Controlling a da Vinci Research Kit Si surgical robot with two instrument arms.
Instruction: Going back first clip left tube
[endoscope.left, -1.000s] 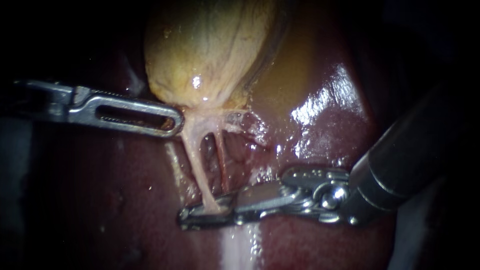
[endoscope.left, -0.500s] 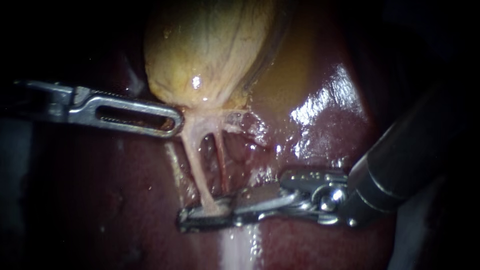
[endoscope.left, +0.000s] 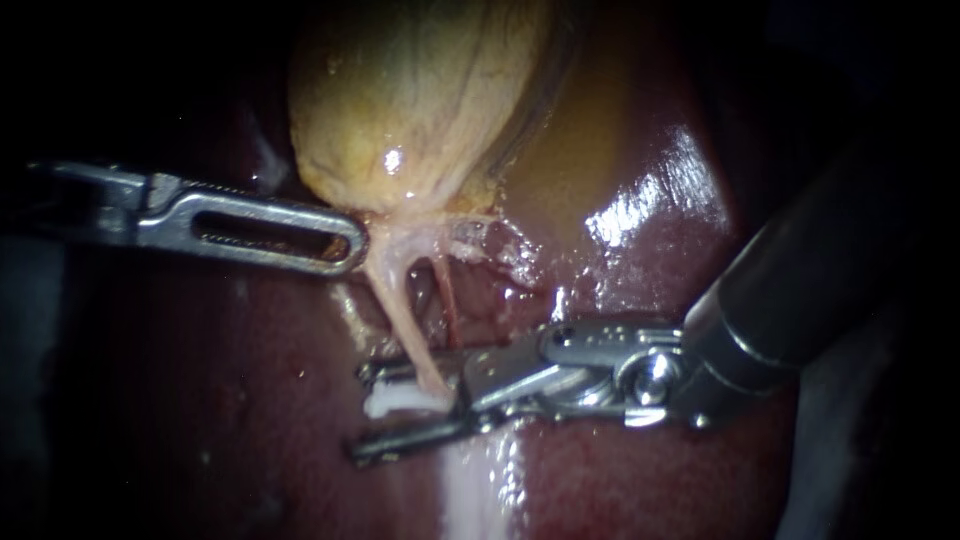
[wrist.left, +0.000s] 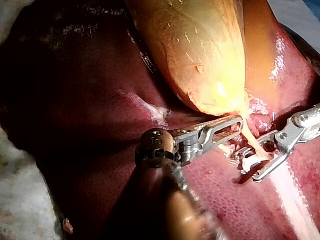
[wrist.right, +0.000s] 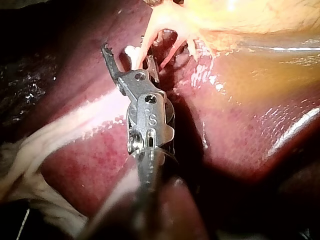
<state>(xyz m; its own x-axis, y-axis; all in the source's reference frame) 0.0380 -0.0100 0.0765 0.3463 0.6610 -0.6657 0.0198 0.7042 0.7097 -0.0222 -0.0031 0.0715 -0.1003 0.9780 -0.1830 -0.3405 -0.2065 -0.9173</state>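
Gallbladder (endoscope.left: 420, 110) on liver (endoscope.left: 640, 270), left tube (endoscope.left: 398, 310) below it, clip (endoscope.left: 392, 401) at tube's foot.

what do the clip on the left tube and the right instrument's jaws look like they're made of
The clip is opaque matt white with no glint, so probably plastic. The right instrument, its jaws open, is bright grey with sharp highlights: polished metal, likely steel.
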